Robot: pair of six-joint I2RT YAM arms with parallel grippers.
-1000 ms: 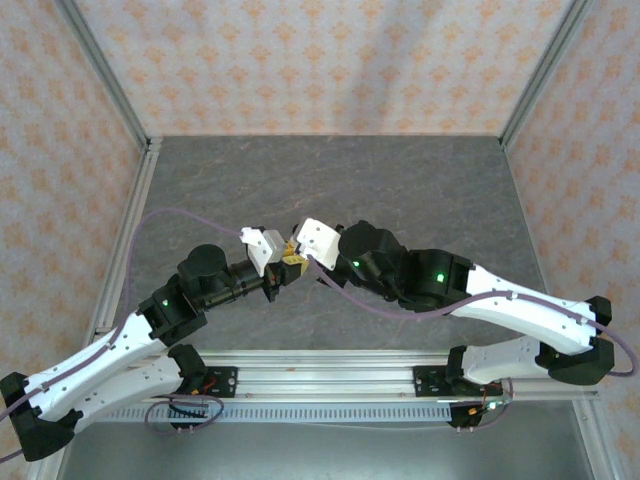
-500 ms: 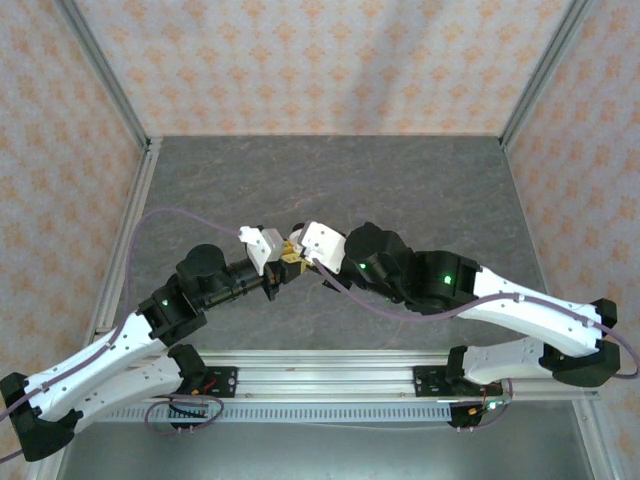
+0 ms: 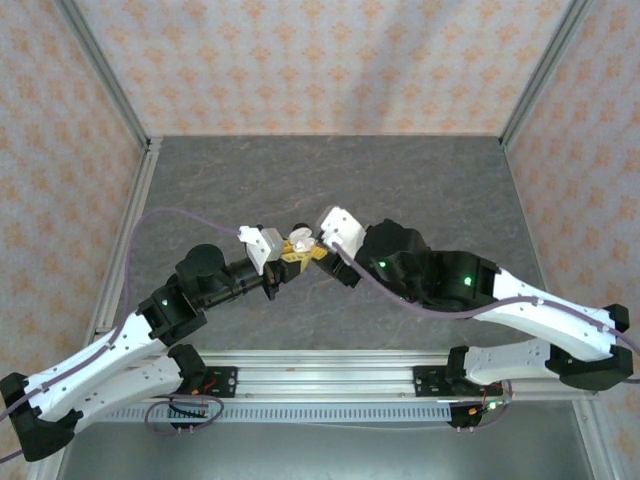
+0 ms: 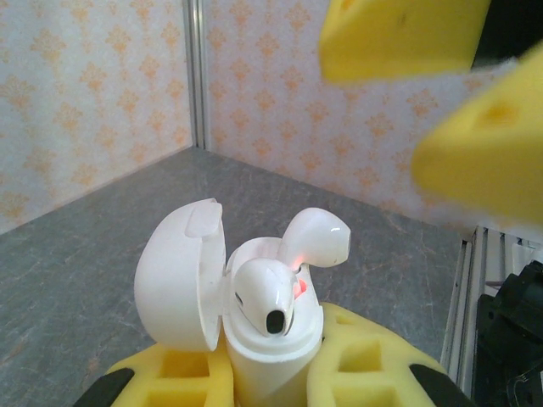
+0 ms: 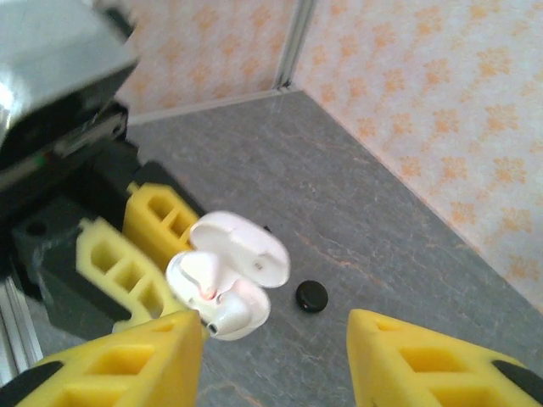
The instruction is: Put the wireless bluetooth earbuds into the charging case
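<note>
While the left gripper (image 4: 273,383) clamps the white charging case (image 4: 259,348) upright between its yellow fingers (image 4: 365,360), the case's lid (image 4: 182,275) stands swung open to one side. On the grey table (image 5: 365,186) below, a small black round object (image 5: 311,296) lies just beside the case. The front earbud (image 4: 267,303) sits in the case's mouth. The rear earbud (image 4: 316,237) tilts up out of it, with a red light glowing between them. The right gripper (image 5: 273,329) hangs spread open and empty, apart from the case. From its wrist camera, the case lies just beyond its fingertips, nearer one finger.
</note>
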